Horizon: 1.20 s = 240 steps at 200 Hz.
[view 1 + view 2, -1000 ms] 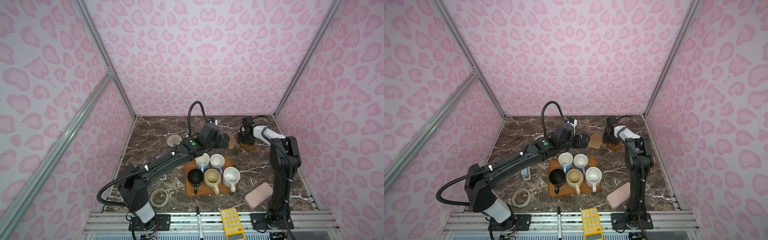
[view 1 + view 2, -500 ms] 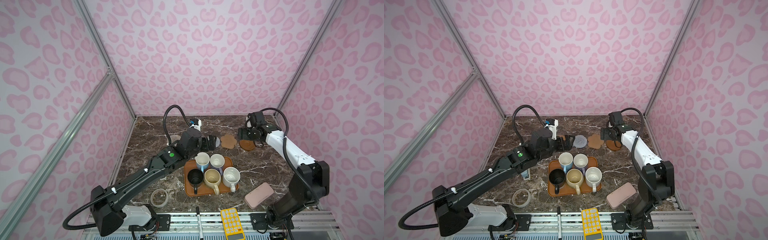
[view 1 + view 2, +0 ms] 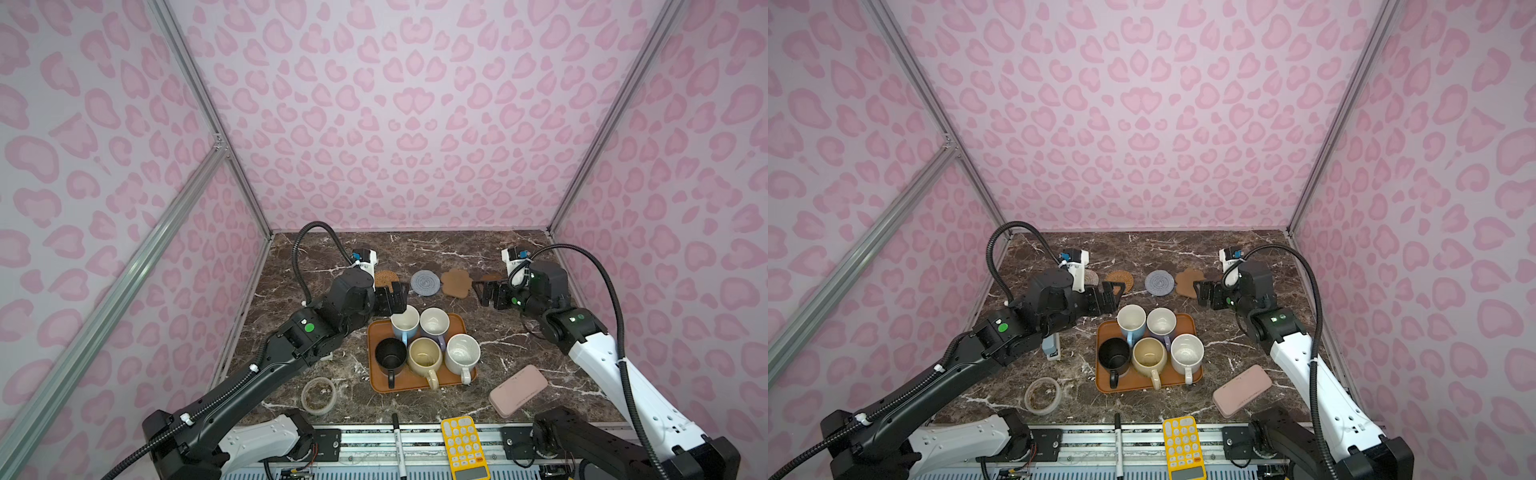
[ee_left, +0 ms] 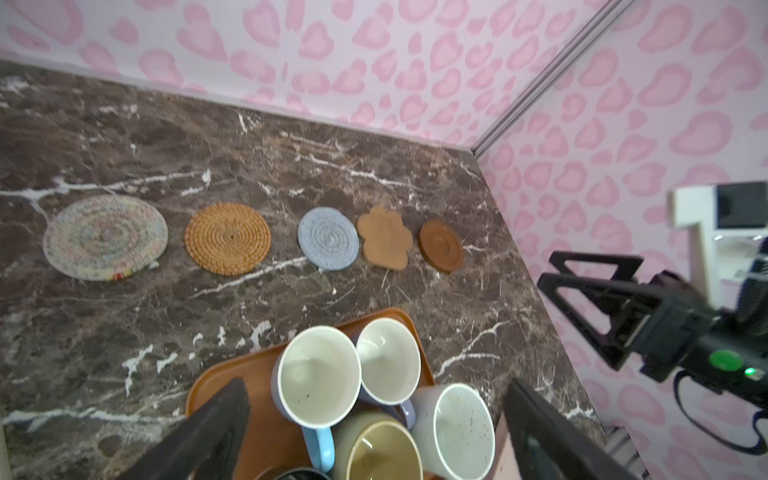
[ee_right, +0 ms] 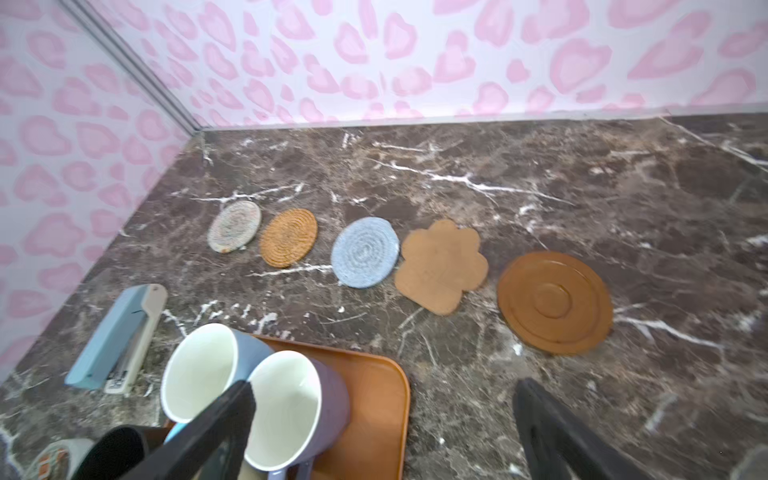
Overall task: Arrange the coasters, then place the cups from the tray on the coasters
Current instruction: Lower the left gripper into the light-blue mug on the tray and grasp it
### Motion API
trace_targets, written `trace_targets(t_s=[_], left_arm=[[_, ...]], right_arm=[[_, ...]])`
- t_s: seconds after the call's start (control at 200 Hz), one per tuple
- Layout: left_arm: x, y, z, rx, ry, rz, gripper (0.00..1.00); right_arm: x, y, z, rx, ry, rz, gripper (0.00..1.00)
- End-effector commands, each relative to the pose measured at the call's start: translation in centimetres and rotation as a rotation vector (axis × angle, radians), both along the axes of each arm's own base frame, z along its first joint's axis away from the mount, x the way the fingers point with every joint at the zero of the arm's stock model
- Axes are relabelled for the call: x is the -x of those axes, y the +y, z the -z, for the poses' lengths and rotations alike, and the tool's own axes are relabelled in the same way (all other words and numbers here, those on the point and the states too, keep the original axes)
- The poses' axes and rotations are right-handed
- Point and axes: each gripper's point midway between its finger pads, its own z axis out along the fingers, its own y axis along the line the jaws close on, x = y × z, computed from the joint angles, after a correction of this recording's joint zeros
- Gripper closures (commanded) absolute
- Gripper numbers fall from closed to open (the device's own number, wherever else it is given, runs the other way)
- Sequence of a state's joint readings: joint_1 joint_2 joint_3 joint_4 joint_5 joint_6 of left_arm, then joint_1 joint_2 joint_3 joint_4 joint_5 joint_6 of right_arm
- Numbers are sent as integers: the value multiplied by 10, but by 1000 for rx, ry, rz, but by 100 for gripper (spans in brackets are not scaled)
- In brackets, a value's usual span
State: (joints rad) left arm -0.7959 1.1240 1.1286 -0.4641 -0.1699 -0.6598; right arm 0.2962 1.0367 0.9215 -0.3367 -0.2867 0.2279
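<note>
Five coasters lie in a row at the back: cream woven, orange-tan, grey-blue, flower cork and brown wooden. The tray holds the cups: light blue, lavender, black, cream-yellow and white speckled. My left gripper hangs open and empty over the tray's far left edge, by the light blue cup. My right gripper is open and empty between the tray and the wooden coaster.
A grey-blue stapler lies left of the tray. In front are a clear tape roll, a pink case, a yellow calculator and a pen. Pink walls close in the back and sides.
My right gripper has opened wide and drawn back from the wooden coaster toward the tray. My left gripper has moved left and slightly up, to over the tray's far left edge.
</note>
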Motion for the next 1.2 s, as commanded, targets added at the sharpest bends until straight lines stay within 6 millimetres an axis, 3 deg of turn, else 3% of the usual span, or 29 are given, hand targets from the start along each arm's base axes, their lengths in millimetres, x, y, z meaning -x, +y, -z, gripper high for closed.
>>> trace_targets(t_s=[0.0, 0.185, 0.29, 0.395, 0.715, 0.925, 1.02, 1.195], left_arm=[[12, 6, 31, -60, 157, -23, 1], [20, 10, 72, -233, 282, -51, 4], [25, -1, 91, -281, 327, -11, 12], [26, -11, 109, -324, 368, 21, 27], [24, -29, 153, -397, 451, 47, 41], [24, -41, 163, -423, 469, 66, 48], [25, -41, 170, -453, 481, 58, 54], [24, -36, 175, -512, 483, 24, 55]], right_arm=[[15, 25, -4, -44, 28, -129, 2], [40, 61, -3, -79, 6, -279, 2], [51, 85, -1, -69, 12, -370, 1], [54, 98, 6, -42, 7, -397, 1], [55, 93, 21, -9, 29, -386, 1], [56, 91, 22, -3, 15, -379, 1], [55, 89, 22, 0, 11, -369, 1], [54, 87, 22, 4, 9, -357, 1]])
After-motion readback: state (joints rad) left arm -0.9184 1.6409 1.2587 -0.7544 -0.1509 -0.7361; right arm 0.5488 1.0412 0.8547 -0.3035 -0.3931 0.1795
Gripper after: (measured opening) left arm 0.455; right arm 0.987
